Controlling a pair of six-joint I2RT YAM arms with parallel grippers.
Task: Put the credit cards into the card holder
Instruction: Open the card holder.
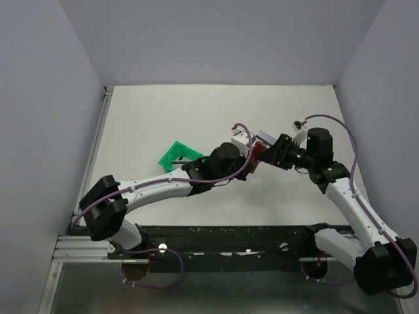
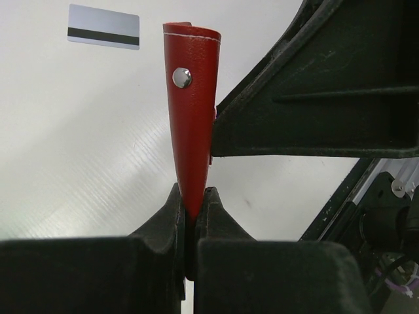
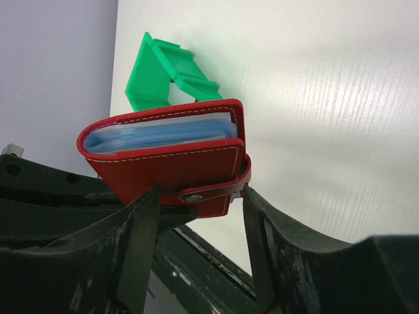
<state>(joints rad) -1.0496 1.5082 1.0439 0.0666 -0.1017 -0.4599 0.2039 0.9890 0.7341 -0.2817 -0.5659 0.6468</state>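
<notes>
Left tool (image 2: 191,196) first: seeing both matte black fingers pressed together on the narrow bottom edge of the card holder (image 2: 193,98), so clamped right on it. Holds it upright above the counter (image 2: 78,163), looking edge-on like a tapering red wedge. Got a fine pebbly, leather-like grain, pale stitching round the rolled top, and one shiny round metal snap (image 2: 182,78) on the side.

Right tool (image 3: 196,209) next: chunky black fingers standing apart, one either side of the holder's lower edge. Can't tell whether either one actually touches it. Gives the flat face from this wrist though: roughly square, red, white stitched border, with a small strap (image 3: 222,190) curling round the corner to a metal stud. Gapes a bit along the top, showing a stack of glossy light blue sleeves (image 3: 163,131) inside.

Only spotting one credit card (image 2: 103,27): thin flat rectangle, silvery grey, dark stripe along one long edge. Lies flat on the white counter beyond the holder, well apart from it, so not tucked in yet. Worth noting the counter surface too: smooth, white, faint wavy streaks.

Also seeing a green plastic tray (image 3: 167,72) behind the holder, all hard angles and stepped ridges, bright and slightly glossy. Sits on the counter near the left arm (image 1: 163,186) in the overhead view, with both tools meeting mid-counter just right of it.
</notes>
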